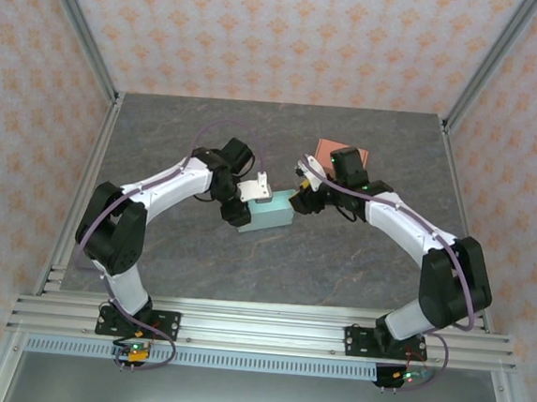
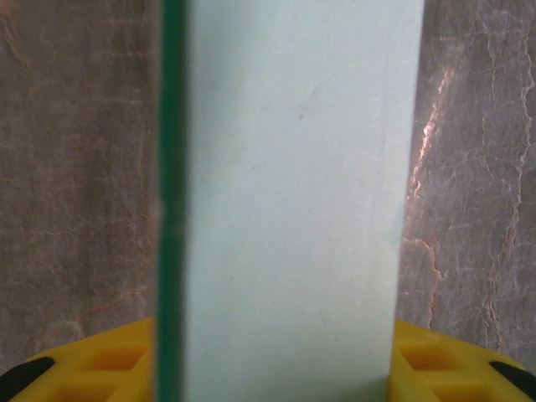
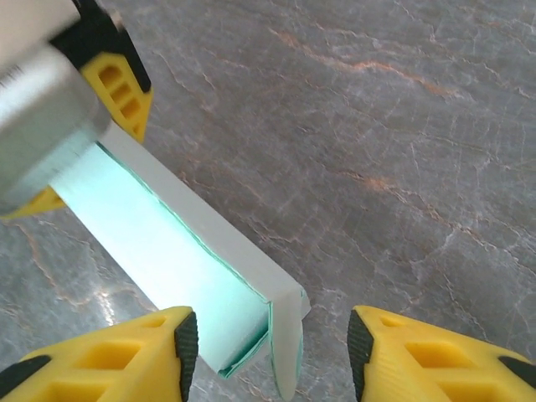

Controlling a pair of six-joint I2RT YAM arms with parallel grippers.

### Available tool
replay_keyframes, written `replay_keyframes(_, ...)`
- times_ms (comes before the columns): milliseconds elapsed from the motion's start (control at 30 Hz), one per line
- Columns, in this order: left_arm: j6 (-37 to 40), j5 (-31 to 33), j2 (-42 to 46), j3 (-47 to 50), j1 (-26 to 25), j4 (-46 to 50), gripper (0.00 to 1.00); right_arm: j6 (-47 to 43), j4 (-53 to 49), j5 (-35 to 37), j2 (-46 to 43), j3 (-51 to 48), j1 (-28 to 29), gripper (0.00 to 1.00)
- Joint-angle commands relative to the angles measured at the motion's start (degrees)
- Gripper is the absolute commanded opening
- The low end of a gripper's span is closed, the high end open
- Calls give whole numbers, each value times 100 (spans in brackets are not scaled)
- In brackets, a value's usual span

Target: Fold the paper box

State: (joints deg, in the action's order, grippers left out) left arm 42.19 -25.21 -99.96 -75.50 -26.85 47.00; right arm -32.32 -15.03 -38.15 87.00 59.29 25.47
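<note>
Paper box (image 1: 269,215), pale mint green, is held above the grey marbled tabletop (image 1: 180,250) just left of the centre of the top view, between the two arms. There the left hand (image 1: 238,210) is at the box's left end and the right hand (image 1: 298,202) is at its upper right corner; from this height I cannot tell how either hand stands. A reddish-brown card (image 1: 334,150) lies flat on the tabletop in the upper right of the frame, behind the right arm and apart from the box. In the left wrist view one pale panel of the box runs as a wide band from top to bottom through the middle of the frame, with a dark green edge down its left side. Its lower end sits between the yellow fingers (image 2: 92,364) at the two bottom corners. In the right wrist view the box runs slantwise from the upper left to the lower middle, with its bright mint inside showing. At the upper left the left hand's yellow fingers sit on either side of the far end, gripping it. The near end lies between the right hand's fingers (image 3: 419,356). The lower left one is just beside the box, while bare tabletop separates the lower right one from it, so this hand is open.
</note>
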Motion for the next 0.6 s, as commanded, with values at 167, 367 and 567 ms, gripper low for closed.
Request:
replay_keyframes(167, 193, 57, -87, -219, 23, 124, 48, 60, 93, 741, 204, 372, 62, 27)
replay_keyframes(367, -177, 240, -72, -291, 24, -218, 49, 852, -149, 1422, 185, 551, 392, 11)
replay_keyframes(567, -540, 355, -157, -482, 13, -314, 49, 2042, -934, 2198, 410, 1128, 748, 1)
